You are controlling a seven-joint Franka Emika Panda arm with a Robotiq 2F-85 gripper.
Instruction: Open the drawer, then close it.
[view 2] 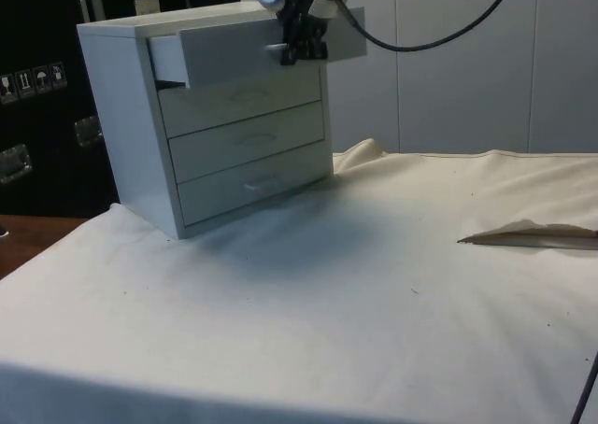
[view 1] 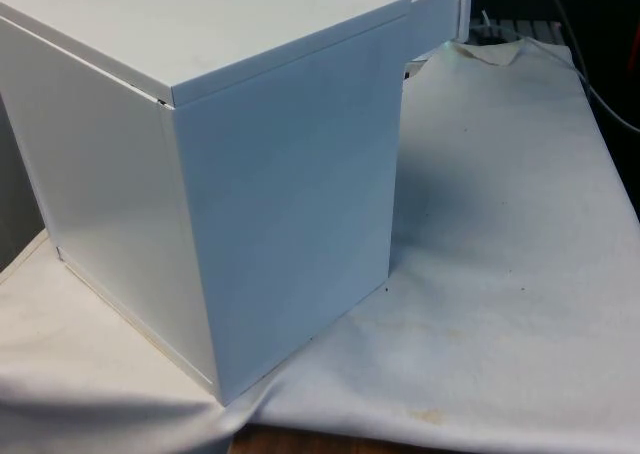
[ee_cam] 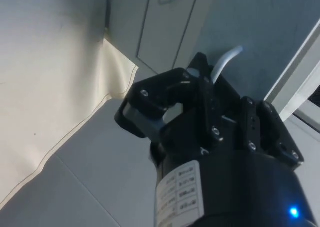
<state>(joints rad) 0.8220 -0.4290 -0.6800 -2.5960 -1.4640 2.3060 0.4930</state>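
Jaws [view 2: 301, 52] apparently gripping handle [ee_cam: 225, 62] of pulled-out top drawer [view 2: 252, 50]

The chest of drawers [view 2: 201, 116] stands on the table [view 2: 374, 284] toward the far left corner in the side view, its drawer fronts turned toward the open cloth. In the front view the chest [view 1: 200, 174] takes the near left, its back and one side to the camera, with bare cloth to the front view's right. The top drawer [view 2: 248, 52] stands pulled out from the chest, above three shut drawers stacked below it. The gripper [view 2: 304, 46] sits at the front of that top drawer, at its handle [ee_cam: 225, 62]. A fold in the cloth [view 2: 528, 237] lies well apart, on the side view's right.
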